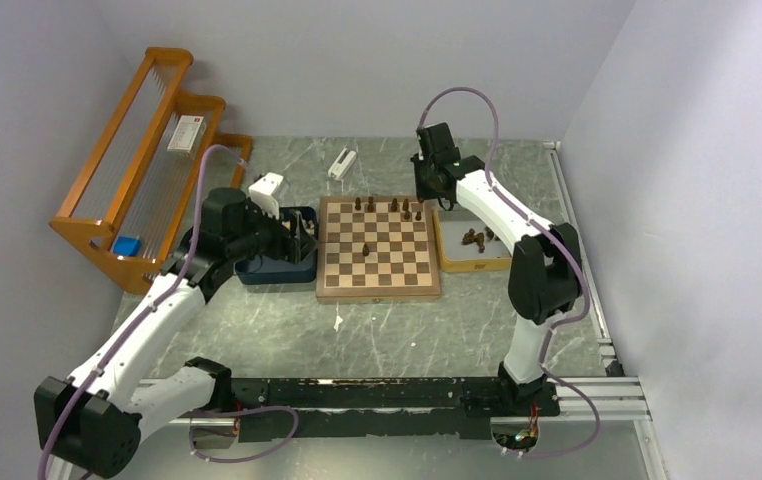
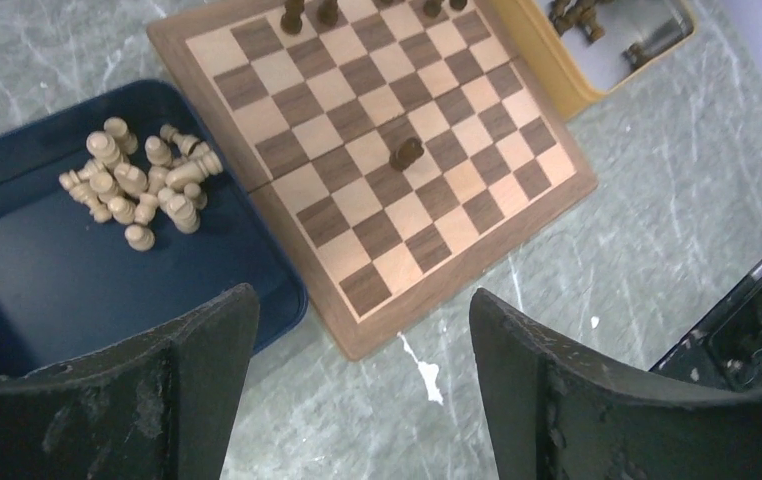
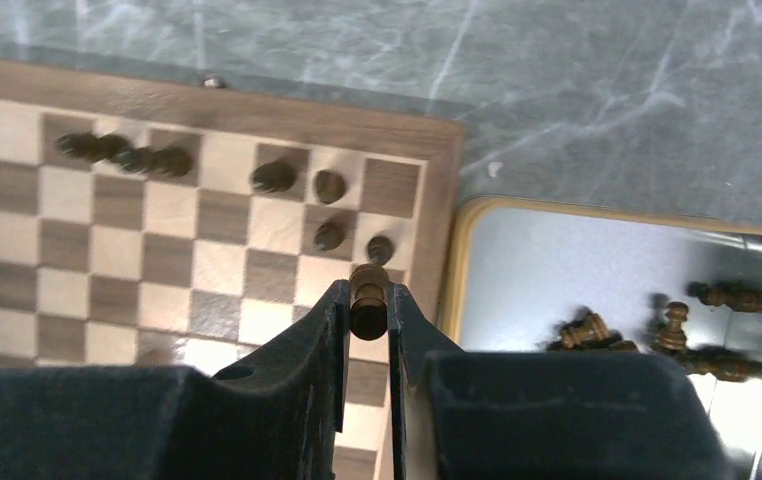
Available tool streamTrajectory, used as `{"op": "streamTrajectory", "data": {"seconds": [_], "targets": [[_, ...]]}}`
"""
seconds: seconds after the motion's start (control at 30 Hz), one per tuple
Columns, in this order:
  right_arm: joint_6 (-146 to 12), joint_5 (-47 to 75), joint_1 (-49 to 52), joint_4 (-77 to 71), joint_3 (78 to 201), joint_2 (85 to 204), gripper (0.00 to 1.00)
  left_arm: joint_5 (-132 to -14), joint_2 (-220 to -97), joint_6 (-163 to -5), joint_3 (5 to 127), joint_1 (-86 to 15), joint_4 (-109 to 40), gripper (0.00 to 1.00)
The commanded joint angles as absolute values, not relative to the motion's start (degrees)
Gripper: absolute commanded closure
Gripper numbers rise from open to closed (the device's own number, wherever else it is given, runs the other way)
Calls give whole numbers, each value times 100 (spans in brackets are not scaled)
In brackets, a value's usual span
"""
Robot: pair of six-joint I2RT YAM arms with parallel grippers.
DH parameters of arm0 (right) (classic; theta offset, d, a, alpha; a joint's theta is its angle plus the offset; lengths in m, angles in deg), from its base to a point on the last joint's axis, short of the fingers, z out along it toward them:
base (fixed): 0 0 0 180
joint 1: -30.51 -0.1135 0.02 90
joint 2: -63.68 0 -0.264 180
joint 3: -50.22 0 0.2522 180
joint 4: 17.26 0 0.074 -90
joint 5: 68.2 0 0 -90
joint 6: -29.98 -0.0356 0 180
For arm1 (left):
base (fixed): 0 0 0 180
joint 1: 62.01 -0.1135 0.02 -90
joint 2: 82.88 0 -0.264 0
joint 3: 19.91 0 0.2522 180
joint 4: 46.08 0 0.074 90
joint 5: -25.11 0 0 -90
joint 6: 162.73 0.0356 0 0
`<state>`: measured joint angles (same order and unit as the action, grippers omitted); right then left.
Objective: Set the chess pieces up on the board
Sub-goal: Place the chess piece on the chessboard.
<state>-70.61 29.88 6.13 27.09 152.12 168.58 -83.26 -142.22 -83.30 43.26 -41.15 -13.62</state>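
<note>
Right gripper is clamping a dark piece between its fingertips, hanging over the board close to its tray-side rim. Several standing dark pieces are sitting just ahead of the jaws. Yellow tray is lying right of the jaws, holding toppled dark pieces.

Left gripper is hanging with jaws wide apart, only bare table between them. Board is lying ahead of the jaws, with a lone dark piece standing mid-board. Dark blue tray is sitting ahead-left, with cream pieces heaped in it.

Top view: trays are touching the board's two sides. Open table is lying between the board's near rim and the arm bases.
</note>
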Motion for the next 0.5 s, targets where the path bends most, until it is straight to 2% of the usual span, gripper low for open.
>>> {"op": "streamTrajectory", "data": {"seconds": [0.0, 0.47], "targets": [[-7024, 3314, 767, 3047, 15711, 17298, 85, -7895, -13850, -7977, 3956, -3947, -1412, 17], [-7232, 3246, 827, 2927, 16288, 18248, 84, -7580, -13752, -7853, 3982, -3624, -1212, 14]]}}
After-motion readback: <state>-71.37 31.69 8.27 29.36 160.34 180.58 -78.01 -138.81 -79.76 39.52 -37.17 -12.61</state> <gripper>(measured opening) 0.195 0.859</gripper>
